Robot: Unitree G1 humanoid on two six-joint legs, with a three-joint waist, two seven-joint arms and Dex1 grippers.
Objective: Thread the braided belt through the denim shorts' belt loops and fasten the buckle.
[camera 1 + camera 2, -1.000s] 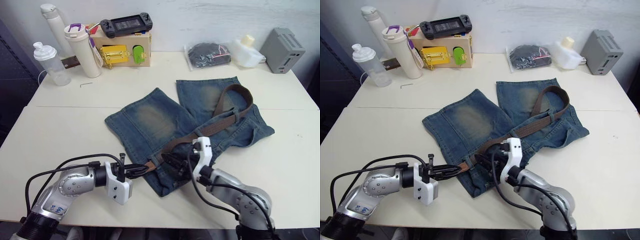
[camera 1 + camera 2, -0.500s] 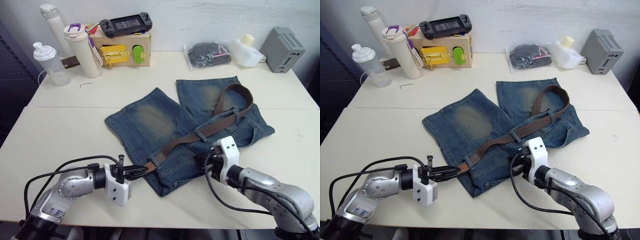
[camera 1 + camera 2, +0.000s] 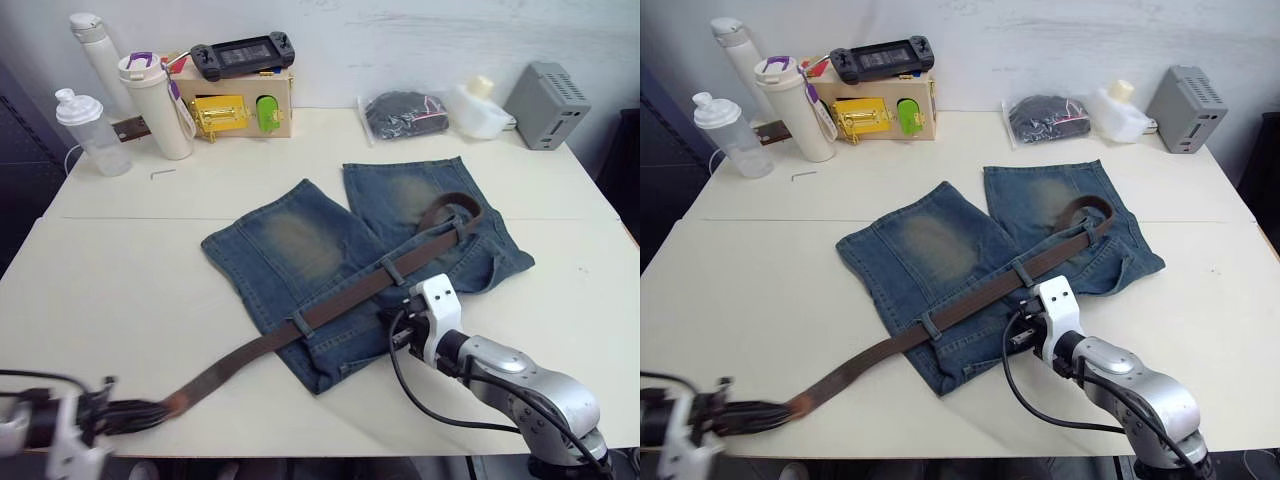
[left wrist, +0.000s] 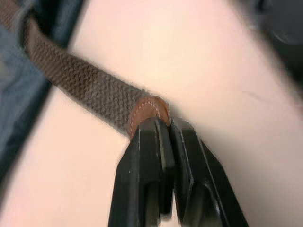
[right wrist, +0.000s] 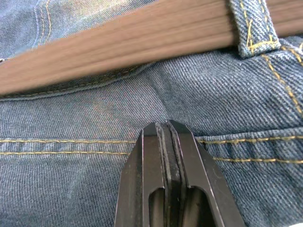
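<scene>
A pair of faded blue denim shorts [image 3: 330, 250] lies flat near the middle of a pale desk [image 3: 130, 270], with its waistband toward the robot and its legs pointing away. A dark brown braided belt [image 3: 340, 300] runs along the waistband, passing under at least two belt loops [image 3: 391, 270]. Its far end curls on the leg on the robot's right. Its near end runs off the shorts and across the bare desk toward the robot's left.

The left gripper [image 4: 163, 127], at the near left edge of the desk, has its fingers closed on the belt's tan leather tip [image 4: 147, 109]. The right gripper [image 5: 166, 130] rests on the denim just below the belt, near a belt loop, and its fingers are pressed together with nothing visibly between them.

Along the far edge of the desk stand a clear shaker bottle [image 3: 82, 132], a tall white bottle [image 3: 95, 48], a white tumbler with a purple lid [image 3: 158, 105], a wooden box with a yellow latch plate [image 3: 235, 108] carrying a black handheld game console [image 3: 242, 55], a bag of dark items [image 3: 405, 112], a white plastic jug [image 3: 472, 108] and a grey box [image 3: 545, 105].
</scene>
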